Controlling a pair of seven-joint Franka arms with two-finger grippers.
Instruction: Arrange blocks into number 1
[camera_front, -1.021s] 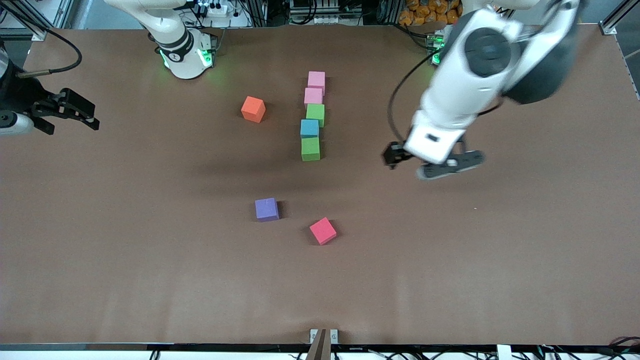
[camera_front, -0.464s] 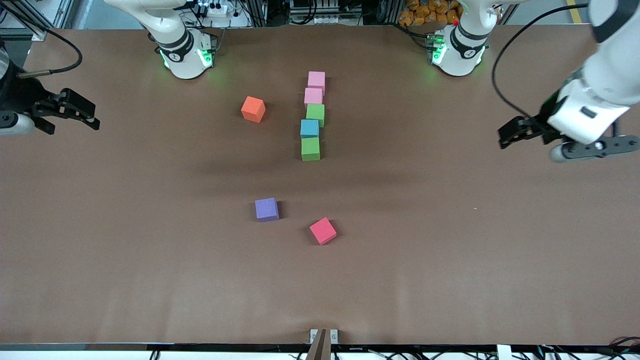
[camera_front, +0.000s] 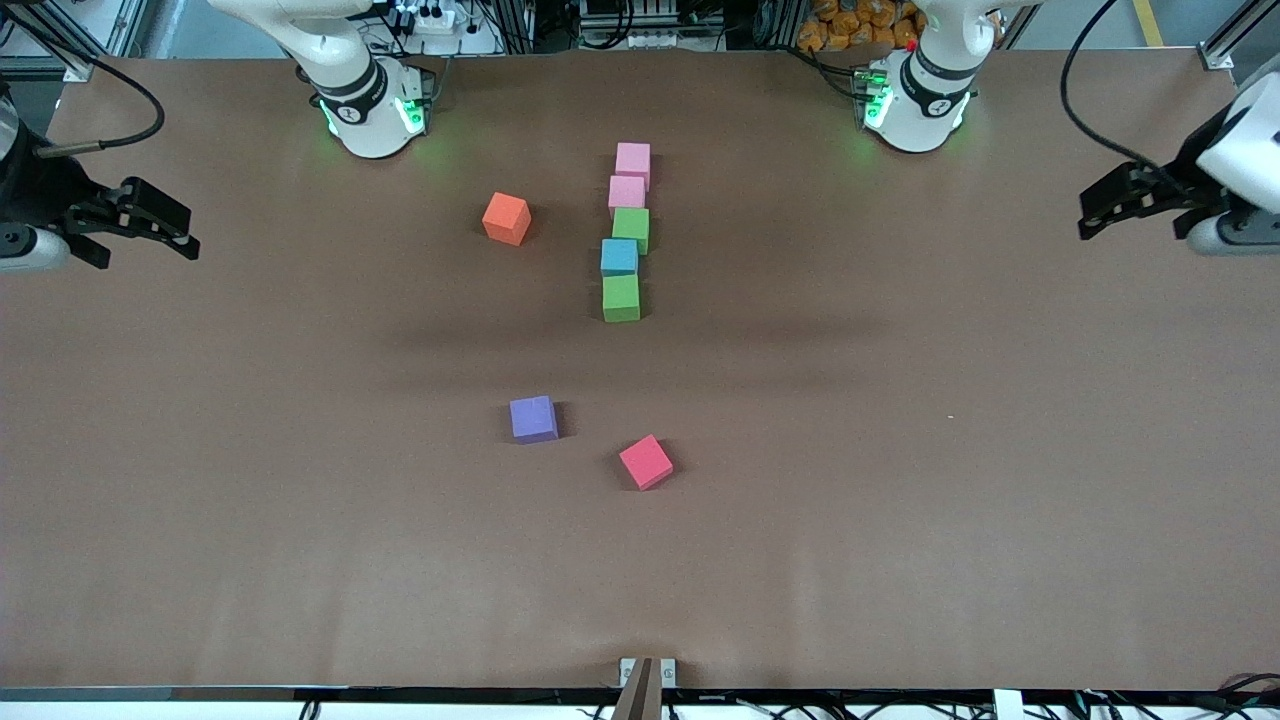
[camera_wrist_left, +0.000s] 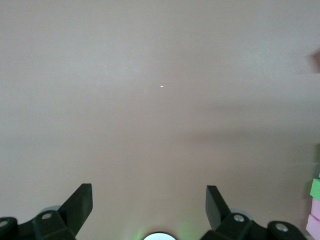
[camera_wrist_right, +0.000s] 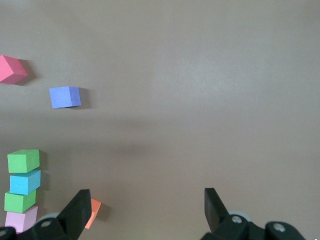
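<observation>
Five blocks form a column mid-table: light pink (camera_front: 633, 158), light pink (camera_front: 627, 192), green (camera_front: 631, 228), sky blue (camera_front: 619, 257), green (camera_front: 621, 297). The orange block (camera_front: 506, 218) lies apart, toward the right arm's end. Nearer the front camera sit the purple block (camera_front: 533, 418) and the red block (camera_front: 645, 461). My left gripper (camera_front: 1095, 212) hangs open and empty over bare table at the left arm's end. My right gripper (camera_front: 185, 232) waits open and empty at the right arm's end. The right wrist view shows the purple block (camera_wrist_right: 65, 96), red block (camera_wrist_right: 11, 69) and orange block (camera_wrist_right: 92, 211).
The brown table (camera_front: 900, 500) carries only the blocks. Both arm bases stand along its edge farthest from the front camera. A small bracket (camera_front: 646, 672) sits at the edge nearest that camera.
My left arm has swung away from beside the column out to the left arm's end of the table, its gripper staying open. The right arm and all blocks have not moved.
</observation>
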